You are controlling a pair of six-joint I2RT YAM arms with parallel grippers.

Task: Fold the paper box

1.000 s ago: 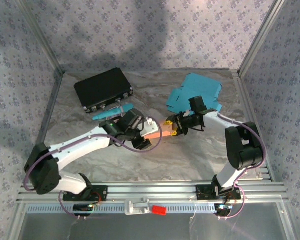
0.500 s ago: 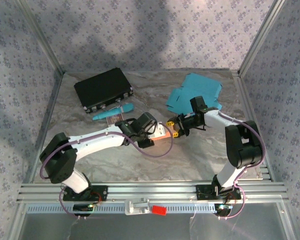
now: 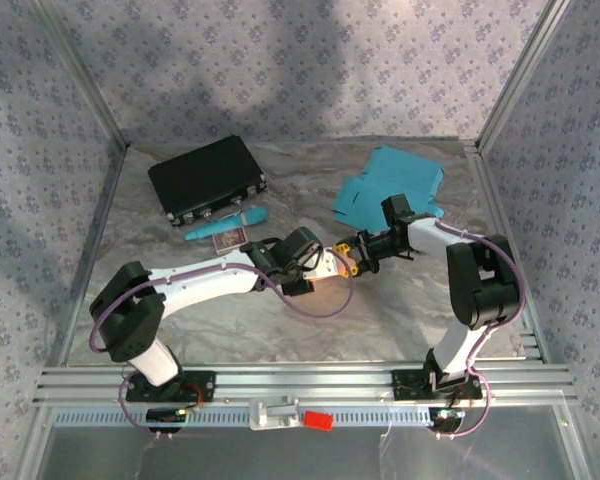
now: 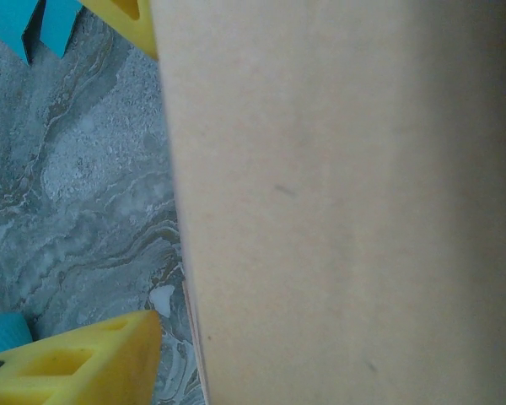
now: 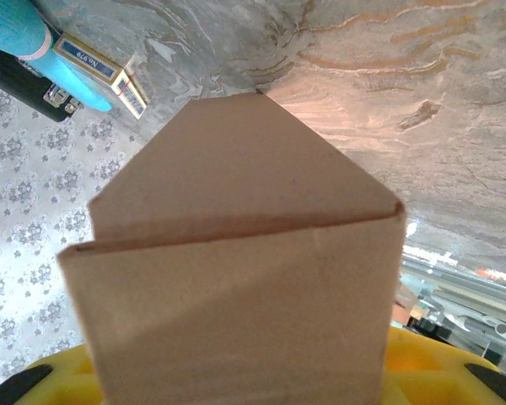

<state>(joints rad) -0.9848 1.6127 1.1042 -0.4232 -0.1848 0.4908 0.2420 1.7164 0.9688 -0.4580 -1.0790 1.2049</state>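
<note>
paper box (image 3: 330,266) mid-table, plain tan card with one creased, pointed end; looks light, thin-walled and crushable, so pinch flat faces near the folds; right gripper (image 3: 355,250) clamps it from 2 o'clock; left gripper (image 3: 308,262) at 9 o'clock, fingers apart, grip unclear

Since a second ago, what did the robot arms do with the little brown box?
The left gripper slid right toward the right gripper, its arm swinging in behind it, with the paper box between them. That uncovered a small printed box near the black case. The right gripper kept its hold on the paper box. The case and the blue cardboard sheet stayed put.
</note>
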